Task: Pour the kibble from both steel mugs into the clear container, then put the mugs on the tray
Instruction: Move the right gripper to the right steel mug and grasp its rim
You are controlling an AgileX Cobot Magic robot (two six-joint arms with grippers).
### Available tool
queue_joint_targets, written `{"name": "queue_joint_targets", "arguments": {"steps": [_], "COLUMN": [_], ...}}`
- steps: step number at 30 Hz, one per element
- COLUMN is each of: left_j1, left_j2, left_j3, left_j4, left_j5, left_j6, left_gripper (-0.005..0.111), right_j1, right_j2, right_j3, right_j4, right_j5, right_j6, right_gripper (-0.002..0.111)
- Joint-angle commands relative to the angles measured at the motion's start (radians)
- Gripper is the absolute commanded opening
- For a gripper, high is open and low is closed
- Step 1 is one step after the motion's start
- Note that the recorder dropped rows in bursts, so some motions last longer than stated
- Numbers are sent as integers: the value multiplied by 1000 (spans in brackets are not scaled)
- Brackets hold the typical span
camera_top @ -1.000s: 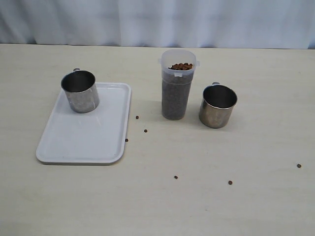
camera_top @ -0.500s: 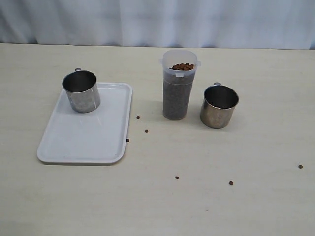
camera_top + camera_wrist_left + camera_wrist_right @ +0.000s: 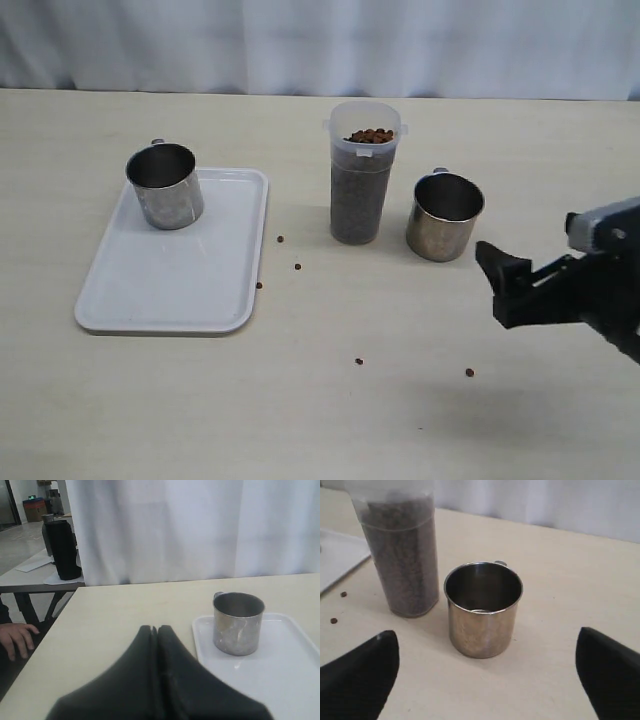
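One empty steel mug stands upright at the far corner of the white tray. The clear container stands mid-table, filled with kibble nearly to its rim. The second steel mug stands upright and empty just right of it, on the table. My right gripper is open, low and to the right of that mug; in the right wrist view the mug stands beyond the wide-apart fingertips, beside the container. My left gripper is shut and empty, short of the tray's mug.
Loose kibble pellets lie scattered between tray and container, with more near the front. A white curtain hangs behind the table. Off the table's side, the left wrist view shows a person's hand and another table with a black object.
My right gripper has come into the exterior view from the right, toward the mug beside the container. Mugs, container and tray have stayed put.
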Motion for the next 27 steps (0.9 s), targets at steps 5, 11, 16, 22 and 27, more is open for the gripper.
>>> {"name": "queue_joint_targets", "arguments": {"steps": [5, 11, 16, 22, 27], "left_j1": [-9, -9, -9, -9, -9], "left_j2": [-2, -2, -2, -2, -2], "left_j3": [3, 3, 3, 3, 3], "left_j4": [-5, -3, -3, -3, -3], "left_j5": [-13, -13, -13, -13, -13], "left_j6": [-1, -1, -1, -1, -1], "left_gripper": [0, 0, 0, 0, 0], "right_j1": [2, 2, 2, 2, 2], "right_j2": [404, 527, 612, 696, 707], "right_j3": [-270, -374, -446, -496, -500], "right_j4": [32, 18, 55, 55, 55], "right_j5": [38, 30, 19, -54, -113], "right_j6": [-9, -4, -4, -8, -8], "right_gripper": [109, 109, 109, 109, 109]}}
